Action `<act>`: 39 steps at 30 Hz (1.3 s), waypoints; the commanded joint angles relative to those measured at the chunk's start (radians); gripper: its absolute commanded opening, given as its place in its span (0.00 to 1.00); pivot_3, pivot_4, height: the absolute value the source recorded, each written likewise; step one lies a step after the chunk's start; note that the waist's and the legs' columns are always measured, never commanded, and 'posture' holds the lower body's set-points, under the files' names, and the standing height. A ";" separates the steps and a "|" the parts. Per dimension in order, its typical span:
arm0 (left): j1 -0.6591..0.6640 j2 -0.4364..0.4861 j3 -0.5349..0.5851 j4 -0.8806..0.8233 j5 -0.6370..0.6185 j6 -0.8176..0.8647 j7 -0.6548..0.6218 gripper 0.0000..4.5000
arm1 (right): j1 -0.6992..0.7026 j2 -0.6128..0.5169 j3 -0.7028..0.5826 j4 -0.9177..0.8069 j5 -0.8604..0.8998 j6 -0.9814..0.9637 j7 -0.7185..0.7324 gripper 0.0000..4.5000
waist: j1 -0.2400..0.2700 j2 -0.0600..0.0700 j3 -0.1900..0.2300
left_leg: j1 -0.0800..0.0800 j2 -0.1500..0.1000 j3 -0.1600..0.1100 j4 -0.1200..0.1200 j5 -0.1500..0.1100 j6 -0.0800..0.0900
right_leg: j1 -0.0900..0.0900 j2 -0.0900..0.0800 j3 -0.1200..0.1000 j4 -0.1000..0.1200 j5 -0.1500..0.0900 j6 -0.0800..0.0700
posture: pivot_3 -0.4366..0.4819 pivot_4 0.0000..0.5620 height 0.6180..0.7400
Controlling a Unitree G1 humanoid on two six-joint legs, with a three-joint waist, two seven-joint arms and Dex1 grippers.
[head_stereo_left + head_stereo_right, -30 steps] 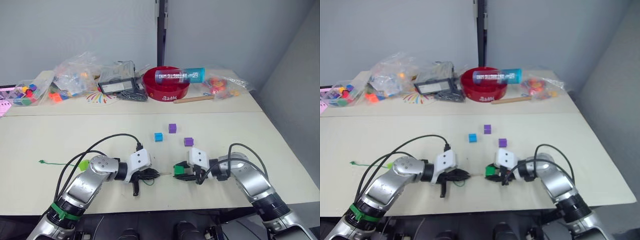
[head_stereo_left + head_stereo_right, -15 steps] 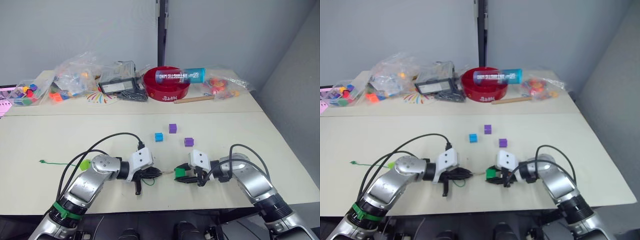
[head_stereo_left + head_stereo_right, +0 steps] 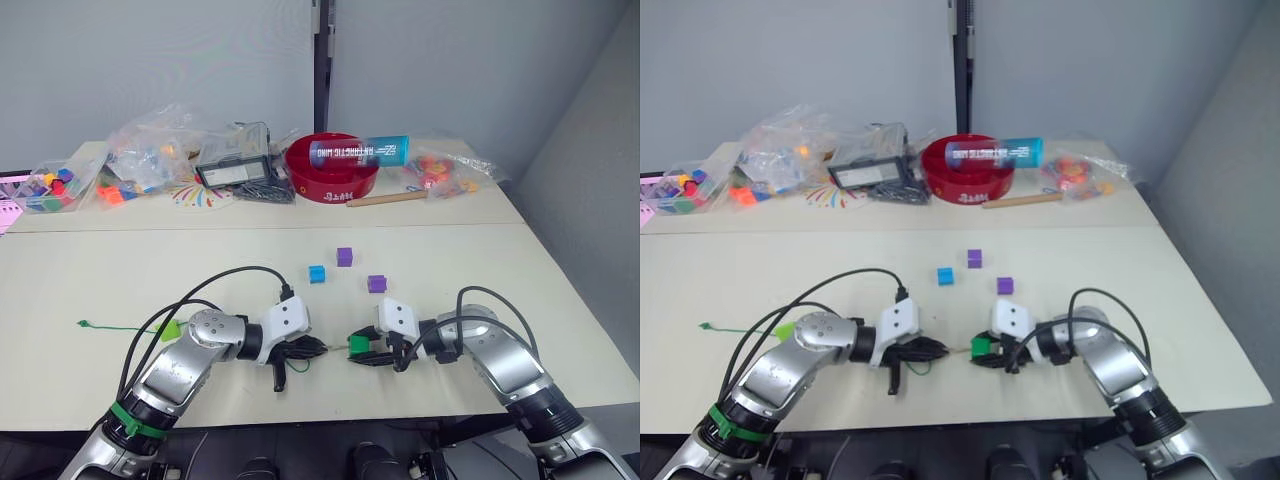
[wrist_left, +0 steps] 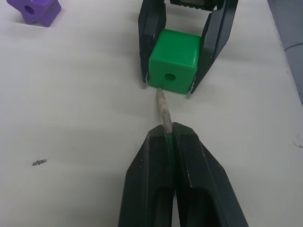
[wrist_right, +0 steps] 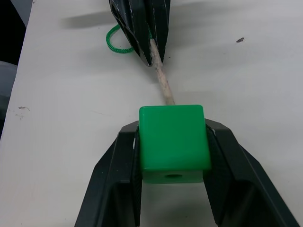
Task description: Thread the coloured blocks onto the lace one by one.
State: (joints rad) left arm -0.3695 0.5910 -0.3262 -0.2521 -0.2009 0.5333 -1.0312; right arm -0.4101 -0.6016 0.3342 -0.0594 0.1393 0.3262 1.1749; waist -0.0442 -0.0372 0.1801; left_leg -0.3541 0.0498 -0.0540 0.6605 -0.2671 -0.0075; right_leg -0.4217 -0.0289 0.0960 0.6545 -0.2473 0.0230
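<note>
Threading is only beginning; left gripper [image 4: 166,137] is pinching the lace [image 4: 163,108], its tip apparently missing the hole; right gripper [image 5: 173,142] is clamping the dark green block [image 5: 173,141]; three blocks are waiting loose.

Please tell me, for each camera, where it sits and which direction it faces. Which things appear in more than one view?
Left and right eye views: on the head, facing forward and down over the table; both arms show.
Left wrist view: along the left gripper, shut on the lace, toward the dark green block.
Right wrist view: along the right gripper, shut on that block.
Shared: block, lace tip and both grippers appear in all views.
</note>
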 commanded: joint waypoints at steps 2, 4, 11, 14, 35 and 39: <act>-0.028 -0.020 -0.015 -0.027 -0.011 -0.005 -0.003 0.00 | 0.010 -0.004 0.039 -0.013 -0.027 0.025 -0.003 0.26 | 0.000 0.000 0.000 | 0.000 0.000 0.000 0.000 0.000 0.000 | 0.000 0.000 0.000 0.000 0.000 0.000 | 0.48 0.27 0.92; -0.033 -0.023 -0.016 -0.022 -0.010 -0.006 -0.003 0.00 | 0.011 -0.004 0.041 -0.019 -0.029 0.029 -0.002 0.26 | 0.000 0.000 0.000 | 0.000 0.000 0.000 0.000 0.000 0.000 | 0.000 0.000 0.000 0.000 0.000 0.000 | 0.48 0.27 0.92; -0.041 -0.032 -0.027 -0.020 -0.012 -0.012 -0.014 0.00 | 0.005 0.007 0.048 -0.048 -0.032 0.060 -0.013 0.26 | 0.000 0.000 0.000 | 0.000 0.000 0.000 0.000 0.000 0.000 | 0.000 0.000 0.000 0.000 0.000 0.000 | 0.48 0.27 0.92; -0.052 -0.038 -0.046 -0.009 -0.011 -0.017 -0.033 0.00 | -0.003 0.021 0.051 -0.059 -0.031 0.079 -0.023 0.26 | 0.000 0.000 0.000 | 0.000 0.000 0.000 0.000 0.000 0.000 | 0.000 0.000 0.000 0.000 0.000 0.000 | 0.48 0.27 0.92; -0.068 -0.093 -0.066 0.083 0.025 -0.057 -0.053 0.00 | 0.030 0.075 -0.002 -0.130 0.007 0.139 -0.064 0.26 | 0.000 -0.001 -0.004 | 0.002 0.000 0.000 0.000 0.000 0.000 | 0.002 0.000 0.000 0.000 0.000 0.001 | 0.48 0.27 0.92; -0.052 -0.099 -0.047 0.067 0.005 -0.047 -0.055 0.00 | 0.045 0.070 -0.011 -0.108 0.003 0.112 -0.064 0.26 | 0.000 -0.001 -0.004 | 0.002 0.000 0.000 0.000 0.000 0.000 | 0.002 0.000 0.000 0.000 0.000 0.001 | 0.48 0.27 0.92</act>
State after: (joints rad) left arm -0.4269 0.5223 -0.3353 -0.1613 -0.1608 0.4865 -1.0782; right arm -0.3686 -0.5561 0.3014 -0.1541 0.1204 0.4601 1.1112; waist -0.0444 -0.0385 0.1760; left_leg -0.3527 0.0496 -0.0542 0.6609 -0.2670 -0.0076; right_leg -0.4197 -0.0288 0.0958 0.6549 -0.2473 0.0235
